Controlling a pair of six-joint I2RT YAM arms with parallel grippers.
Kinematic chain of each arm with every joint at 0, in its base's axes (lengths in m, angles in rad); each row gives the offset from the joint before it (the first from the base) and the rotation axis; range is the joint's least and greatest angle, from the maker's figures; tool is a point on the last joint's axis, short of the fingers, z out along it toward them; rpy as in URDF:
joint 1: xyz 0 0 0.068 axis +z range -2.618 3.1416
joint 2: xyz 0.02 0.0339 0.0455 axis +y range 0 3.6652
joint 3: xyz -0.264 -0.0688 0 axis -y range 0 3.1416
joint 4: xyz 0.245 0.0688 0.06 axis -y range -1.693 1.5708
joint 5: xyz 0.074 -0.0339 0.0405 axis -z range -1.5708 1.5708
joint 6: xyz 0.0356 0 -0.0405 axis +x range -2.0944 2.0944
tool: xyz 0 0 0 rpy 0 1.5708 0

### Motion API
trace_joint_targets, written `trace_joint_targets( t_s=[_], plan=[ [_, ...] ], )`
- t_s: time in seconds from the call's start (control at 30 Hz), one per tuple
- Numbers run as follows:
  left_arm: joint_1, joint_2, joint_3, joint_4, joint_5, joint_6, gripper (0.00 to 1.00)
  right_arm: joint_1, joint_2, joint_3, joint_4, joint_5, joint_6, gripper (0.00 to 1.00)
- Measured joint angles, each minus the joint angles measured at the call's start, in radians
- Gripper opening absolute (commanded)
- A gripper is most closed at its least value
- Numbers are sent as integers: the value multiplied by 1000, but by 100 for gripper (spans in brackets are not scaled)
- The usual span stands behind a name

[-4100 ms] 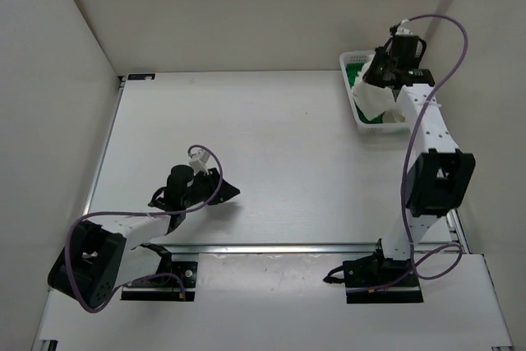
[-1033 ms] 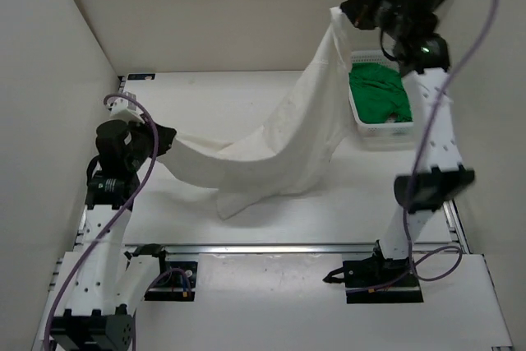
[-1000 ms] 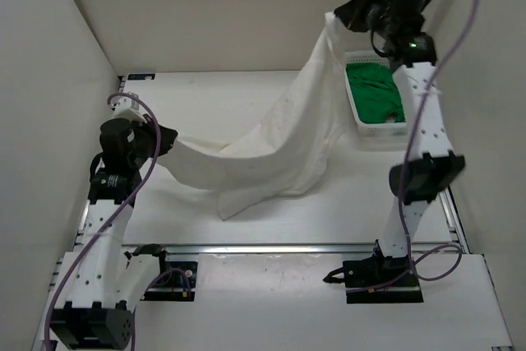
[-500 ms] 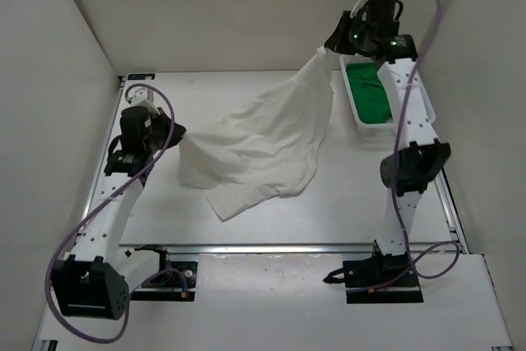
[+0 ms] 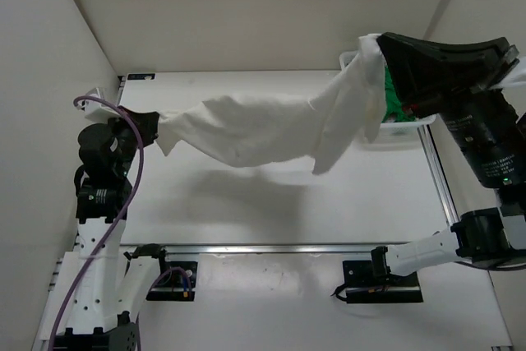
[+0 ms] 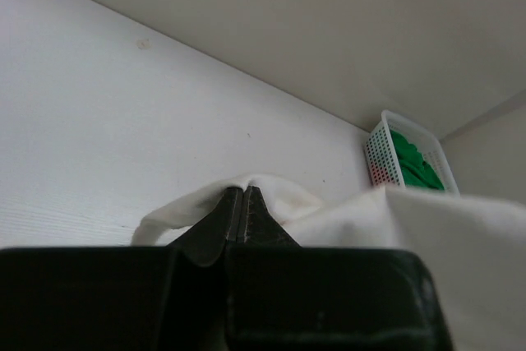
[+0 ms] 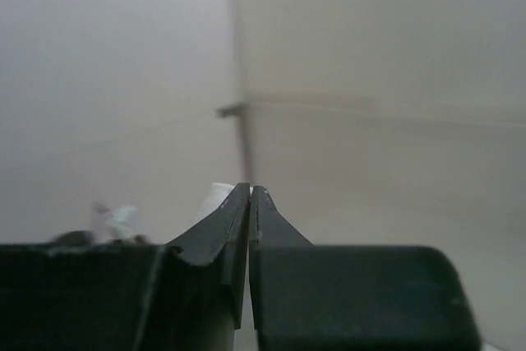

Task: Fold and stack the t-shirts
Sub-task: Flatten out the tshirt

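White t-shirt (image 5: 263, 125) now aloft, basket (image 5: 407, 122) largely hidden

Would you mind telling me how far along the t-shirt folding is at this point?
Done: the white t-shirt is out of the basket. In hand: it hangs stretched in the air between the left end effector and right end effector, both shut on it. Left: nothing is folded or stacked yet, and the green t-shirt lies in the basket.

Seeing white t-shirt (image 5: 263, 125) hanging stretched between both arms, off table (image 5: 246, 203). Left gripper (image 5: 154, 125) pinching one end; right gripper (image 5: 371, 45) pinching other, high near camera. Green t-shirt (image 5: 393, 94) lying in basket (image 5: 407, 123).
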Motion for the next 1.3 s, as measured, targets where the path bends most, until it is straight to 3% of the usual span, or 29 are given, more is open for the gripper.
trace_joint_targets(
  t_s=[0.07,0.13,0.2,0.3,0.4,0.43,0.53,0.67,0.73,0.83,0.9,0.97,1.03,1.13,1.23,1.3],
  plan=[
    [7,-19,15,-12,-13,0,0,88,-9,-47,155,172,-167,1],
    [10,-36,21,-15,-18,0,0,66,91,78,193,292,-269,0],
    [11,-46,21,-23,-19,0,0,59,132,53,308,348,-371,0],
    [15,-47,20,-30,-26,1,0,-31,164,11,293,361,-417,0],
    [18,-47,3,-29,-36,2,0,-341,235,8,98,176,-249,0],
    [18,-47,-10,-25,-39,2,0,-535,259,-24,25,29,-145,0],
    [17,-56,-63,-9,-45,2,0,-905,292,-174,-48,-260,48,0],
    [18,-68,-180,11,-50,1,0,-1180,460,-240,-108,-520,227,0],
    [17,-60,-241,26,-47,-2,0,-1228,620,-158,-145,-611,285,0],
    [17,-31,-322,48,-50,-7,0,-1268,933,116,-187,-727,368,0],
    [16,5,-354,66,-60,-11,0,-1281,1070,211,-171,-777,420,14],
    [2,45,-367,85,-78,-19,0,-1295,1143,228,-186,-819,467,43],
    [-42,80,-368,117,-117,-27,0,-1313,1167,228,-217,-858,503,51],
    [-151,109,-368,168,-179,-41,0,-1324,1142,245,-252,-894,521,47],
    [-229,124,-368,200,-201,-53,0,-1313,1010,190,-296,-890,516,27],
    [-230,118,-370,213,-207,-65,0,-1266,826,-16,-267,-871,511,15]
  ],
)
